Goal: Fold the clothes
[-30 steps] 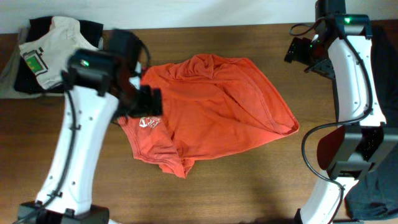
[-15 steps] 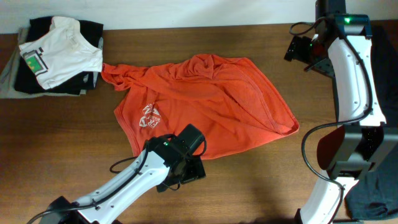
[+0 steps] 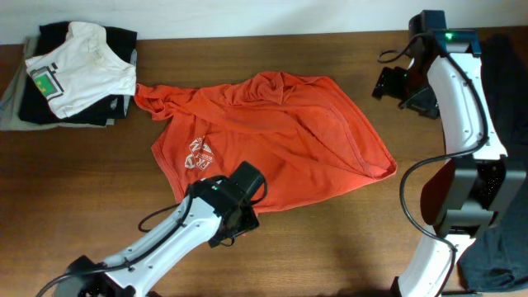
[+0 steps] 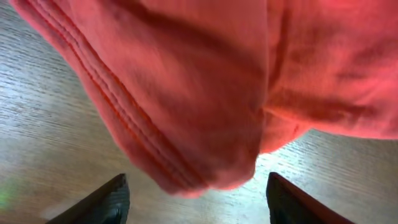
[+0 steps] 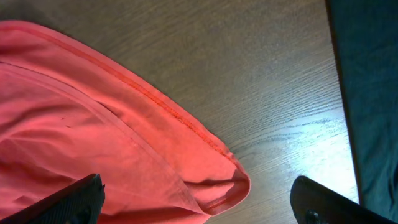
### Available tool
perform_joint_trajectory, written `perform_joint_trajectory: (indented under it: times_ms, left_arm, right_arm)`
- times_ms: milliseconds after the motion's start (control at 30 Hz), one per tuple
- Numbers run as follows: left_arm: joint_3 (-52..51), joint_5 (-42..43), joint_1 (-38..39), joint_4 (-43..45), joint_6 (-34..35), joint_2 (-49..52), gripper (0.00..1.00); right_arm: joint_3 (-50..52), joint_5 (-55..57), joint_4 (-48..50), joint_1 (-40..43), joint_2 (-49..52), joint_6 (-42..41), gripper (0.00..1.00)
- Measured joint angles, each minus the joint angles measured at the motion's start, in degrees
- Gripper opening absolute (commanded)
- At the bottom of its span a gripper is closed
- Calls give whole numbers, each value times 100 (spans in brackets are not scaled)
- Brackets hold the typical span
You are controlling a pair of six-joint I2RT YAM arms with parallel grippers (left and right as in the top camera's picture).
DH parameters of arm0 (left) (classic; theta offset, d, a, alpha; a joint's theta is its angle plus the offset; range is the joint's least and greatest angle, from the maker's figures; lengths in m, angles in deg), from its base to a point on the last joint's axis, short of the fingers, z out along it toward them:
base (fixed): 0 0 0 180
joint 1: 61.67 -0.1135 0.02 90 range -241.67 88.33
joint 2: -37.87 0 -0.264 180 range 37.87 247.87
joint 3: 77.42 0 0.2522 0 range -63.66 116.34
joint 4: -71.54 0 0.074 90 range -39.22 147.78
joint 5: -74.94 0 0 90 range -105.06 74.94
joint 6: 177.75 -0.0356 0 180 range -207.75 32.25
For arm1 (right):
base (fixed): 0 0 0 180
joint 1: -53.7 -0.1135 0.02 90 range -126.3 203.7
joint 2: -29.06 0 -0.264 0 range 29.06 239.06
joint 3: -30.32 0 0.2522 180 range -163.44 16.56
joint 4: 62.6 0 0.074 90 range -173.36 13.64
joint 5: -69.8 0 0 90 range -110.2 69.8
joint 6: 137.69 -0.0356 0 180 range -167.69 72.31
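Observation:
The red-orange T-shirt [image 3: 272, 140] lies crumpled in the middle of the table, white print showing near its left side and one sleeve stretched toward the far left. My left gripper [image 3: 235, 221] is open at the shirt's front hem. In the left wrist view a folded hem corner [image 4: 205, 124] lies just ahead of and between the open fingers [image 4: 202, 208]. My right gripper [image 3: 388, 84] is open above the shirt's right edge. In the right wrist view a shirt corner [image 5: 143, 143] lies between the spread fingers [image 5: 208, 208].
A white shirt with a green patch [image 3: 78, 70] lies on a black garment [image 3: 49, 111] at the far left corner. Dark cloth [image 5: 367, 93] hangs at the table's right edge, also seen in the overhead view [image 3: 507, 58]. Bare wood runs along the front.
The left arm swung from the shirt's far-left sleeve down to its front hem, leaving the sleeve stretched out, then edged closer to the hem. The right gripper shifted slightly down.

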Motion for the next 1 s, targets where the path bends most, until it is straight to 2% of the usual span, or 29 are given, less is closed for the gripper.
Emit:
perform_joint_trajectory:
  times_ms: [67,167,200,267,367,533,600,633,667,700,800,833,1000]
  left_arm:
    - [0,-9,2,26,0,136,63]
    - [-22,-9,2,96,-2,382,47]
    - [-26,-9,2,96,-7,389,28]
    - [-26,-9,2,101,-42,389,1]
    - [-26,-4,-177,61,-302,389,1]
    - [-7,-20,-1266,-970,-1056,46,1]
    - [133,-26,-1731,-1460,-1576,-570,1]
    - [170,-37,-1823,-1641,-1687,-697,17]
    - [179,-66,-1923,-1801,-1814,-809,36]
    - [179,-68,-1947,-1814,-1862,-817,50]
    - [179,-66,-1947,-1836,-2009,-811,59]
    - [157,-63,-1947,-1838,-2022,-811,75]
    - [-507,282,-1947,-1670,-2044,-811,76]
  right_arm:
    - [20,0,20,0,0,0,98]
    - [20,0,20,0,0,0,99]
    - [20,0,20,0,0,-2,99]
    - [20,0,20,0,0,0,99]
    - [20,0,85,0,0,0,99]
    - [22,0,-96,0,0,0,99]
    - [24,0,-221,0,0,-2,99]
    - [24,0,-289,0,0,0,99]
    - [24,0,-328,0,0,-2,99]
    - [24,0,-387,0,0,2,99]
    - [24,0,-636,0,0,7,99]
    - [24,-2,-654,0,0,46,99]
    - [24,59,-680,0,0,70,99]
